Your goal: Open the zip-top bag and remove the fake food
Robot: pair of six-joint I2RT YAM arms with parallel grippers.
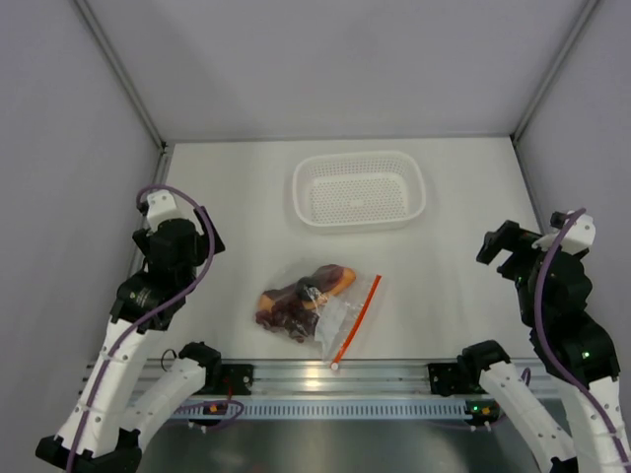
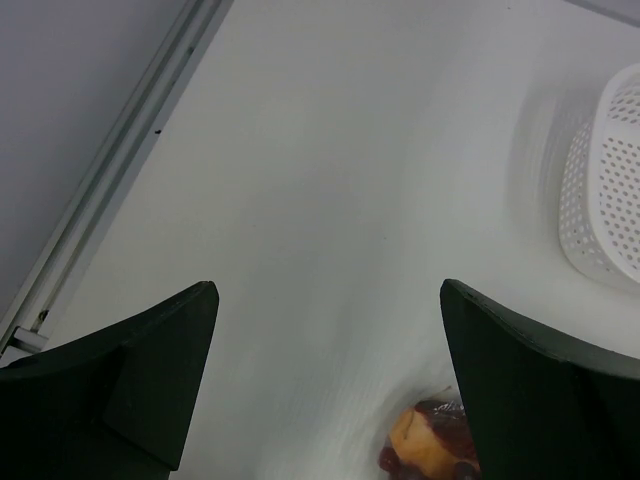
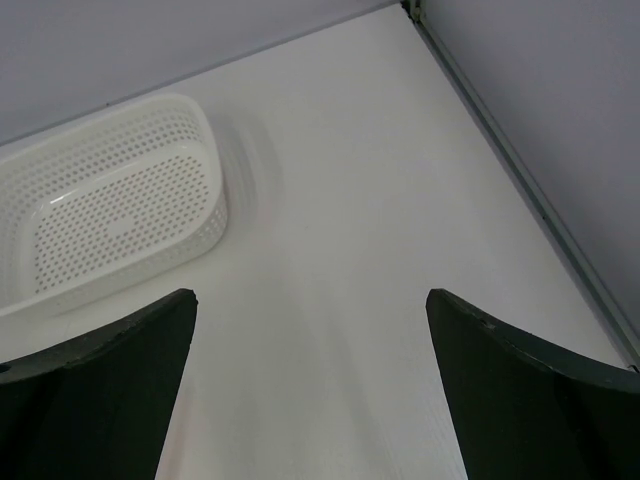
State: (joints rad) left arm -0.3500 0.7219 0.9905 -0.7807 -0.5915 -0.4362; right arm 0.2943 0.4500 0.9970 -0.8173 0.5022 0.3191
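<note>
The zip-top bag (image 1: 330, 307) lies flat near the table's front edge, its orange-red zip strip (image 1: 356, 318) along its right side. The fake food (image 1: 302, 295) is inside it: dark red grapes, an orange-and-maroon piece and a small dark fruit. A corner of the food shows in the left wrist view (image 2: 425, 447), beside the right finger. My left gripper (image 1: 209, 237) is open and empty, up and left of the bag. My right gripper (image 1: 493, 248) is open and empty, far right of the bag. The bag does not show in the right wrist view.
A white perforated basket (image 1: 359, 189) stands at the back centre, also in the left wrist view (image 2: 600, 190) and the right wrist view (image 3: 110, 200). Grey walls close in on three sides. An aluminium rail (image 1: 335, 374) runs along the near edge.
</note>
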